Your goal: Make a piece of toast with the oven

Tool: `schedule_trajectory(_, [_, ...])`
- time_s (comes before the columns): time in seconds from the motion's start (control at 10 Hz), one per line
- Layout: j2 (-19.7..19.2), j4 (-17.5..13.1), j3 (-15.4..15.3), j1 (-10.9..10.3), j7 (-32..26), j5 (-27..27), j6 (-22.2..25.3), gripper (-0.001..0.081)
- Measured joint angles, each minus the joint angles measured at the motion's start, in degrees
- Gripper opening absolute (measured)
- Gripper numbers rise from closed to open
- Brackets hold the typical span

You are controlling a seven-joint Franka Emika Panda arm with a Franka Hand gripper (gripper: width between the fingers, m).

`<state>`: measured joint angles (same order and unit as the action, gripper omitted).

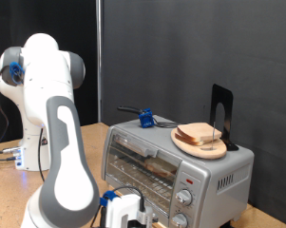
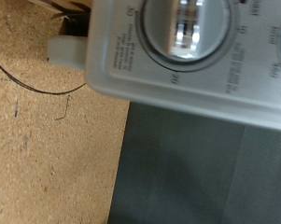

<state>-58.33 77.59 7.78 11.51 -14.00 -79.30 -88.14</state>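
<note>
The silver oven (image 1: 143, 176) stands on the wooden table at the exterior view's lower right, its glass door looking shut. Round knobs (image 1: 183, 199) run down its right side. Two stacked pale slices of toast (image 1: 198, 133) lie on a round wooden plate (image 1: 217, 152) on top of the oven. Something brown (image 1: 162, 167) shows dimly behind the glass. My gripper (image 1: 126, 213) hangs low in front of the oven's lower left, at the frame's bottom edge. The wrist view shows one oven knob (image 2: 187, 28) and its grey panel (image 2: 112, 56) close up, with no fingers in the picture.
A black upright stand (image 1: 221, 114) and a blue-and-black object (image 1: 143, 118) sit on the oven's top. My white arm (image 1: 62, 142) fills the left. A thin black cable (image 2: 37, 89) lies on the wooden table (image 2: 37, 149), and a dark surface (image 2: 205, 168) lies beside the table.
</note>
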Motion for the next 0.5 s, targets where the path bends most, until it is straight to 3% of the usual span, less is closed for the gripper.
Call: schedule_trajectory(0.5, [-0.46,0.1,-2.47,-1.19,-2.27,-1.28,0.8,0.0809])
